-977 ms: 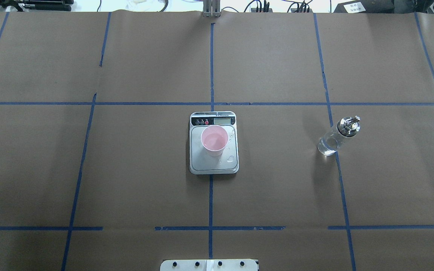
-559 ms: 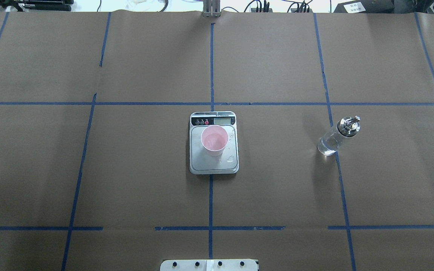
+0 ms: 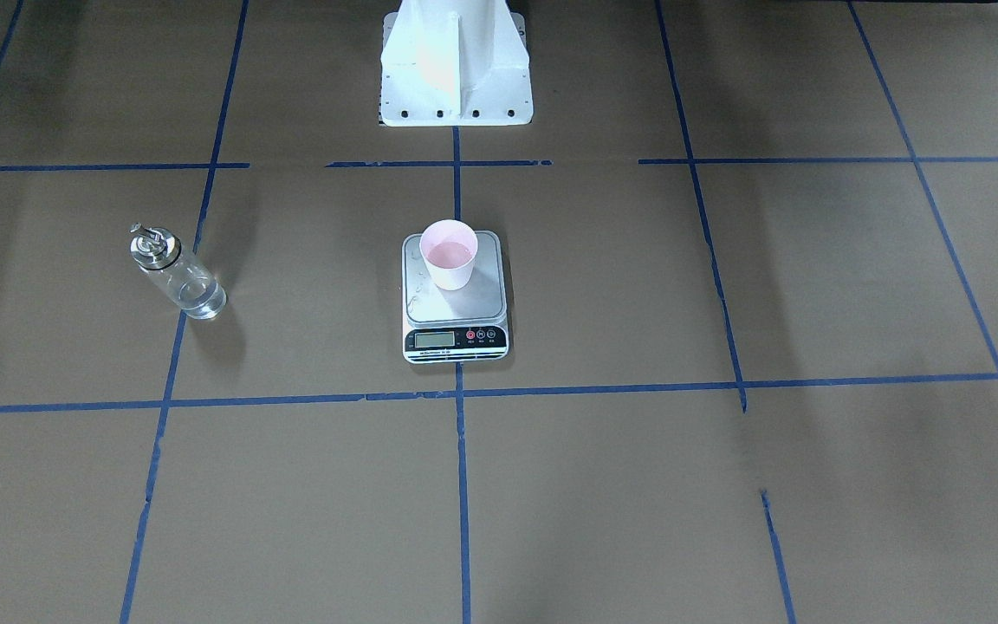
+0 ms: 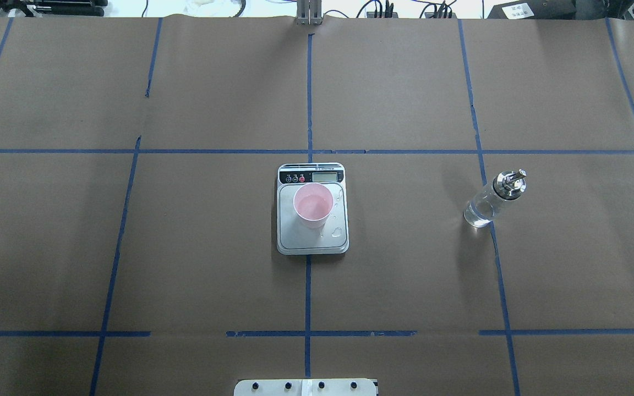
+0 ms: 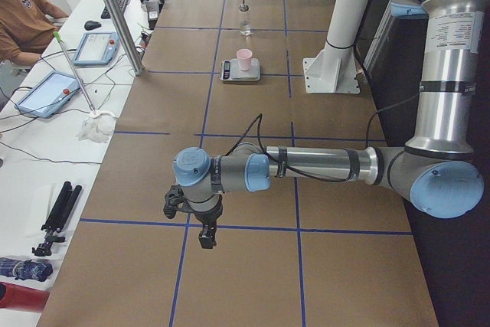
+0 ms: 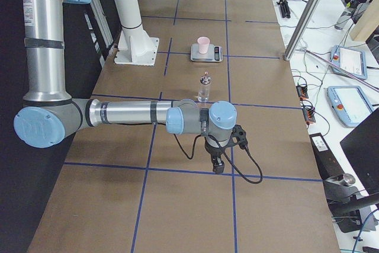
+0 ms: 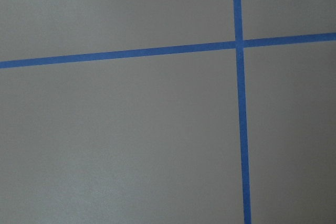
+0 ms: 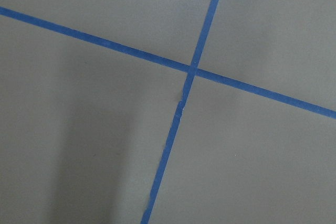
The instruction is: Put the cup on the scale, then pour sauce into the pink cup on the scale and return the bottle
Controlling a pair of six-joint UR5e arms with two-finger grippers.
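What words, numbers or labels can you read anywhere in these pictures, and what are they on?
Nothing can be read clearly enough to quote.
Display on the scale: digits too small to read.
Marks under the scale's buttons: too small.
White label on dark equipment past the table's far edge: blurred.
Sticker on the left arm: print too small.

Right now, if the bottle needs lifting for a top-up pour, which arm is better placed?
Right. The bottle stands upright on the robot's right of the scale, and the right gripper hangs over the table nearer it; the left gripper is beyond the scale.
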